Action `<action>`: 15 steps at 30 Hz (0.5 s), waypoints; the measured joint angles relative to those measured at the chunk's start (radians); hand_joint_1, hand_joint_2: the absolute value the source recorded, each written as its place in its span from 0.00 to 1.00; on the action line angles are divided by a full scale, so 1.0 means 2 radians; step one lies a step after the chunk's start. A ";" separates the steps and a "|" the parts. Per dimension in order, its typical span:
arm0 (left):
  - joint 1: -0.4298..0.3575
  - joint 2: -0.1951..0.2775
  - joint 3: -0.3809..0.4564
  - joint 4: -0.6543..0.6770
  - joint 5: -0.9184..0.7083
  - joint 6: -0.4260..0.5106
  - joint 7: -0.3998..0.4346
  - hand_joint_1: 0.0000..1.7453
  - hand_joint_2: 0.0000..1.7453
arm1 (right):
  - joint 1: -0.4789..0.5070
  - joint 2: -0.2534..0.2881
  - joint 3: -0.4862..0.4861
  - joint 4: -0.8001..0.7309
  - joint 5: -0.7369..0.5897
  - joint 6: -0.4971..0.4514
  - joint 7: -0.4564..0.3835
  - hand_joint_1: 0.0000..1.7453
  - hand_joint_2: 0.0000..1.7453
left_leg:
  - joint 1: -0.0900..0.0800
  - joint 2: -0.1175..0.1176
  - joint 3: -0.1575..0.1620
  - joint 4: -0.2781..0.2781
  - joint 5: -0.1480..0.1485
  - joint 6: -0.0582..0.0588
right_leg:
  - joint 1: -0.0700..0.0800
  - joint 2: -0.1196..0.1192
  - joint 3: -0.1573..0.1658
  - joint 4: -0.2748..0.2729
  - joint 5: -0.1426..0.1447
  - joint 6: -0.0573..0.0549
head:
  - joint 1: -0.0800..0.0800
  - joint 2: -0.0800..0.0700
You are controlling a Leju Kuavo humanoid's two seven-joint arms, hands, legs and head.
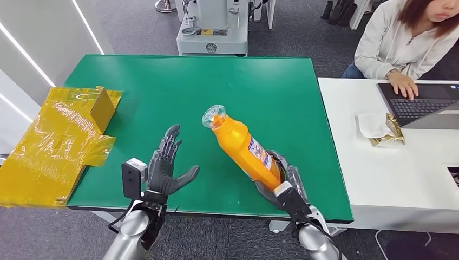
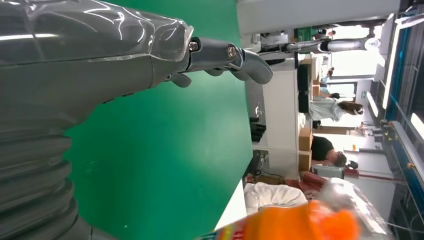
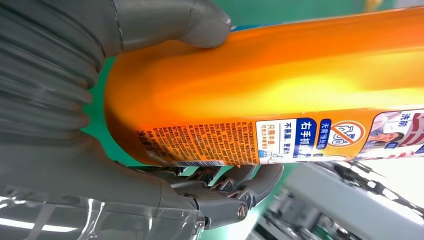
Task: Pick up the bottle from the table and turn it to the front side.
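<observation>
I see the right hand (image 1: 284, 181) gripping the orange bottle (image 1: 243, 146), seemingly lifted above the table (image 1: 162, 92); left hand (image 1: 165, 165) spread, empty

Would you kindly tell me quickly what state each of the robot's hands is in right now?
Left hand: open, fingers spread, holding nothing.
Right hand: closed around the base of the orange plastic bottle, holding it tilted.
</observation>
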 joint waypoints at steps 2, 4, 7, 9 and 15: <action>-0.010 0.001 0.000 0.008 -0.017 0.009 -0.002 0.00 1.00 | -0.007 0.005 -0.003 0.000 0.000 -0.005 -0.004 1.00 1.00 | 0.000 0.000 0.000 0.000 0.000 0.000 | 0.000 0.000 0.000 0.000 0.000 0.000 | 0.000 0.000; -0.021 0.003 0.000 0.017 -0.024 0.007 -0.001 0.00 1.00 | -0.016 0.008 -0.006 0.000 0.000 -0.009 -0.008 1.00 1.00 | 0.000 0.000 0.000 0.000 0.000 0.000 | 0.000 0.000 0.000 0.000 0.001 0.000 | 0.000 0.000; -0.049 0.005 0.000 0.035 -0.011 -0.016 0.007 0.00 1.00 | -0.045 0.014 -0.012 0.000 -0.003 -0.011 -0.011 1.00 1.00 | 0.000 0.000 0.000 0.000 0.001 0.000 | 0.000 0.000 0.000 0.000 0.001 0.000 | 0.000 0.000; -0.063 0.005 0.000 0.043 -0.002 -0.026 0.010 0.00 1.00 | -0.060 0.017 -0.015 0.000 -0.003 -0.011 -0.011 1.00 1.00 | 0.000 0.000 0.000 0.000 0.001 0.000 | 0.000 0.000 0.000 0.000 0.001 0.000 | 0.000 0.000; -0.105 0.002 0.000 0.083 0.021 -0.042 0.015 0.00 1.00 | -0.087 0.026 -0.015 0.004 -0.007 -0.008 -0.011 1.00 1.00 | 0.000 0.000 0.000 0.000 0.001 -0.001 | 0.000 0.000 -0.001 0.000 0.001 0.000 | 0.000 0.000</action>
